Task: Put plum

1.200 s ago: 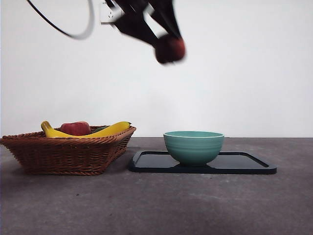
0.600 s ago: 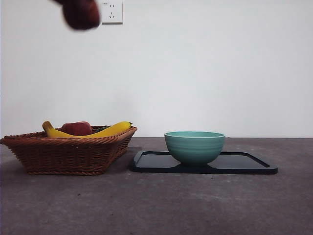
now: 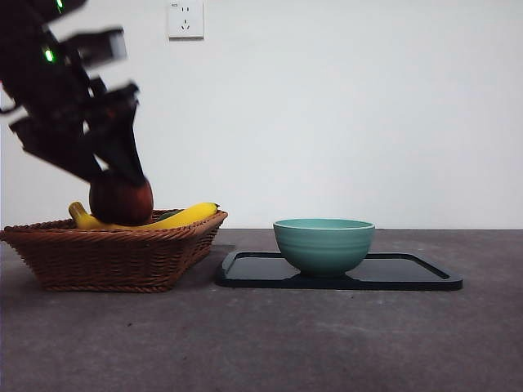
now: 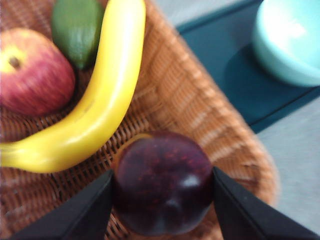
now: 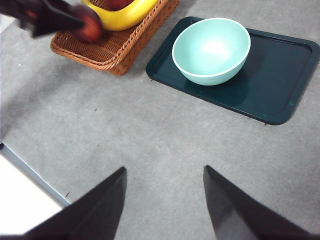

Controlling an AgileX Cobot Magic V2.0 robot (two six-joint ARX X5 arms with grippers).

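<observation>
The plum (image 4: 162, 187) is dark purple-maroon and round, and my left gripper (image 4: 162, 202) is shut on it, one jaw on each side. It hangs just above the wicker basket (image 4: 200, 115) about midway between the basket's left and right sides. In the front view the plum (image 3: 120, 200) sits at the height of the basket's (image 3: 114, 253) rim, under the dark left gripper (image 3: 118, 175). My right gripper (image 5: 165, 200) is open, high over bare table, holding nothing.
The basket holds a yellow banana (image 4: 100, 100), a red apple-like fruit (image 4: 32, 75) and a green fruit (image 4: 77, 27). Right of the basket, a teal bowl (image 3: 324, 243) stands on a dark tray (image 3: 409, 273). A wall socket (image 3: 185, 18) is behind.
The left arm carried the plum from high above the bowl leftward, then down to the basket. Bowl, tray and basket have not moved.
</observation>
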